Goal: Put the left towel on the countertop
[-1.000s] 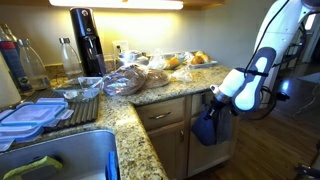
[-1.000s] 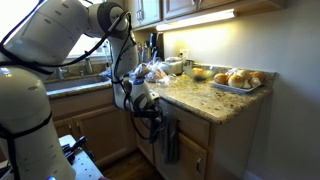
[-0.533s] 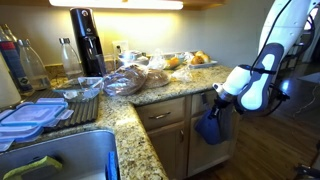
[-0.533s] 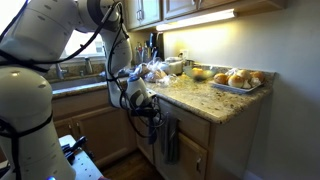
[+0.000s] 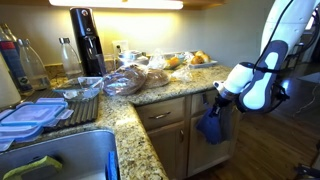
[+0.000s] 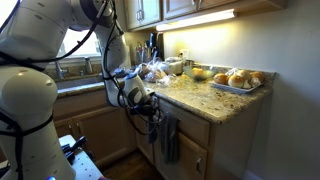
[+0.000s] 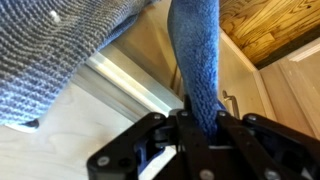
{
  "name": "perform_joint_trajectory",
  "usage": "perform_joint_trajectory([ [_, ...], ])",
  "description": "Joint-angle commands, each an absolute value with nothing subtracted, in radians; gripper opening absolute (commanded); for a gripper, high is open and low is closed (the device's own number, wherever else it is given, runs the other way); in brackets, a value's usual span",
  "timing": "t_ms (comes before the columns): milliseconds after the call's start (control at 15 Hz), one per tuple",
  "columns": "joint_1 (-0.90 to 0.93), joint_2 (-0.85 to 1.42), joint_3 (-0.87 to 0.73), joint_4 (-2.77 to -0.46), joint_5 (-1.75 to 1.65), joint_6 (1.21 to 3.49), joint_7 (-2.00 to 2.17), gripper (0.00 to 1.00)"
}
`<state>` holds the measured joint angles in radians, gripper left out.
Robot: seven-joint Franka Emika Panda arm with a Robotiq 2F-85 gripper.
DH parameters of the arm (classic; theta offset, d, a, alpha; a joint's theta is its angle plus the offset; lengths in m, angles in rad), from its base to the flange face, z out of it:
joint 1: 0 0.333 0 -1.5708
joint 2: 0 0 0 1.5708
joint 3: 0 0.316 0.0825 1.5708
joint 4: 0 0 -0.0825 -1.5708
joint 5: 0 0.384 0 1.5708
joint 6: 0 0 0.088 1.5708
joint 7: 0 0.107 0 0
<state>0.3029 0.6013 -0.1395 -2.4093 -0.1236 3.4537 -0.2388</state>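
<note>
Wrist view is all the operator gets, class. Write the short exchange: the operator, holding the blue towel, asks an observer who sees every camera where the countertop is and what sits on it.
Operator: Where is the countertop from my towel?
Observer: Above it. In an exterior view the towel hangs against the cabinet, below the countertop edge.
Operator: What is up there?
Observer: Bagged bread and a food tray; the corner nearest you looks bare.
</note>
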Motion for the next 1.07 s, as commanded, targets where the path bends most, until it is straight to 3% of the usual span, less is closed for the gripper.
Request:
perform_joint_trajectory([
  [0, 0.372, 0.529, -0.201, -2.455, -0.093, 3.452, -0.277, 0.08],
  [1000, 0.529, 0.359, -0.317, -2.596, 0.008, 3.403, -0.326, 0.08],
])
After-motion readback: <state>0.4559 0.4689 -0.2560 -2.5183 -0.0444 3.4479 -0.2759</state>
